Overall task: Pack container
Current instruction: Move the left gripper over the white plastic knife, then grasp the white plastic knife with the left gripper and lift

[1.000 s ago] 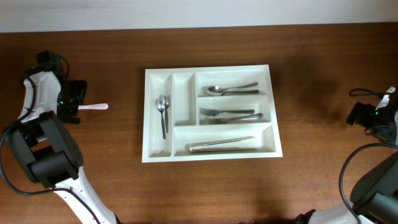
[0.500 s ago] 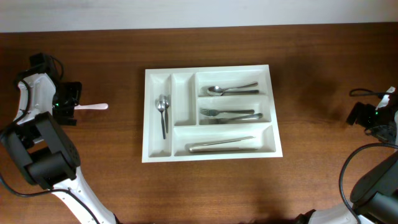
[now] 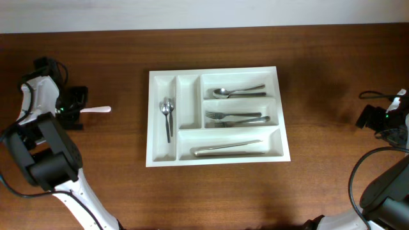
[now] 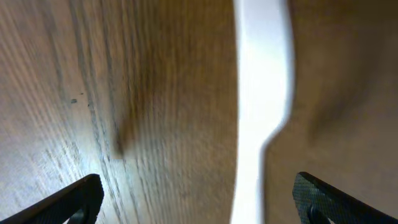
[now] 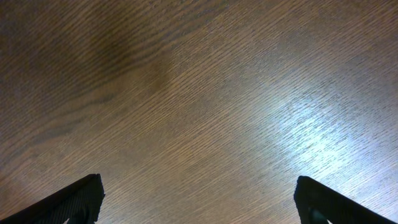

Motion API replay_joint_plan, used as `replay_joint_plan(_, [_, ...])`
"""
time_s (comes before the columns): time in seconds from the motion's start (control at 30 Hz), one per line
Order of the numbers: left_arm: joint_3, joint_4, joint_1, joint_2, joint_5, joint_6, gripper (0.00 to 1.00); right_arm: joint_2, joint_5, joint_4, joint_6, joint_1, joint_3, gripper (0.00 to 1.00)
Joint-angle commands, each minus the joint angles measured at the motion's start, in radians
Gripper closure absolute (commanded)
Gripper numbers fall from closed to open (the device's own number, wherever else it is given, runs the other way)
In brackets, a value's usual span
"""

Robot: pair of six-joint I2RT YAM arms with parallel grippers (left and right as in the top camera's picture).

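Note:
The container (image 3: 214, 156), a white five-compartment cutlery tray, lies at the table's middle. It holds two small spoons (image 3: 167, 116) in the left narrow slot, a spoon (image 3: 238, 92), forks (image 3: 236, 117) and a knife (image 3: 228, 149) in the wide slots. A white plastic utensil (image 3: 96, 110) lies on the table at far left. My left gripper (image 3: 71, 102) is open just over its left end. In the left wrist view the utensil (image 4: 262, 93) runs between the spread fingers (image 4: 199, 202). My right gripper (image 3: 377, 118) is open and empty at far right, over bare wood (image 5: 199, 202).
The second narrow slot (image 3: 188, 102) of the tray holds nothing. A pale wall strip (image 3: 204, 13) borders the table's far edge. Cables (image 3: 377, 96) trail by the right arm.
My left arm shifted slightly down at the table's left edge; the white utensil has stayed put. The right arm has not moved.

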Motion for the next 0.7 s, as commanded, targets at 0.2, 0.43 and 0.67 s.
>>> replay_joint_plan(0.2, [0.009, -0.013, 0.009, 0.043, 0.010, -0.021, 0.01, -0.015, -0.005, 0.000, 0.008, -0.001, 0.002, 0.01])
replay_joint_plan(0.43, [0.009, -0.017, 0.009, 0.043, 0.008, -0.020, 0.03, -0.015, -0.005, 0.000, 0.008, -0.001, 0.002, 0.01])
replay_joint_plan(0.67, [0.009, -0.016, 0.009, 0.043, -0.019, -0.020, 0.48, -0.015, -0.005, 0.000, 0.008, -0.001, 0.002, 0.01])
